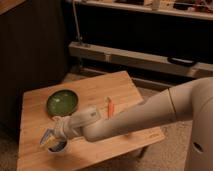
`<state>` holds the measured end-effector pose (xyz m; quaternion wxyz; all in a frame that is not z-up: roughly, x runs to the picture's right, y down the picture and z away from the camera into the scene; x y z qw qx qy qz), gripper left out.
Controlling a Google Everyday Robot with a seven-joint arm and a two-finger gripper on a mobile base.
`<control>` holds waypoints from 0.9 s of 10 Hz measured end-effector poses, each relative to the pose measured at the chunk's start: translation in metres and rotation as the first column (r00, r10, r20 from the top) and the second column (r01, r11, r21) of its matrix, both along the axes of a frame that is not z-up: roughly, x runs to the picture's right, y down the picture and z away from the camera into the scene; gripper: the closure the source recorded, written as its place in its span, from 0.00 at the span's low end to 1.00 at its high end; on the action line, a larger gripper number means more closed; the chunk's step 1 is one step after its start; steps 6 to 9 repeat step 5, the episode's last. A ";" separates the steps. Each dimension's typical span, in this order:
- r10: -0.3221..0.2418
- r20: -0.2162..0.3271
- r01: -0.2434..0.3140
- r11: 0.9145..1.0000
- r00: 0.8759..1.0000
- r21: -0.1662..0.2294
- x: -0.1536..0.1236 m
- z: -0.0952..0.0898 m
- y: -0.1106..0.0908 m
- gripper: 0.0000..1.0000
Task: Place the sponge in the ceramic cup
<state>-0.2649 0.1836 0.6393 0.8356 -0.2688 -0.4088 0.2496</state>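
The white ceramic cup (58,146) stands near the front left of the wooden table (125,90), its darker inside partly covered. My gripper (51,138) hangs right over the cup's left rim, at the end of the pale arm that reaches in from the right. The light-blue sponge (46,136) shows between the fingers, just above the cup's edge, and the gripper is shut on it. The lower part of the sponge and most of the cup's mouth are hidden by the wrist.
A wide green bowl (62,101) sits behind the cup on the table's left. A small orange object (110,107) lies mid-table beside my forearm. A low metal shelf (130,57) runs behind the table, and a dark wall stands to the left.
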 end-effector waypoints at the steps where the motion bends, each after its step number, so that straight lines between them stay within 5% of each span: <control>1: -0.003 0.002 0.003 1.000 1.000 0.000 0.000 0.000 0.000 0.20; 4: -0.011 -0.025 0.009 0.998 1.000 -0.067 -0.004 -0.007 -0.016 0.20; 9: -0.017 -0.035 0.015 0.997 0.999 -0.076 -0.006 -0.012 -0.026 0.20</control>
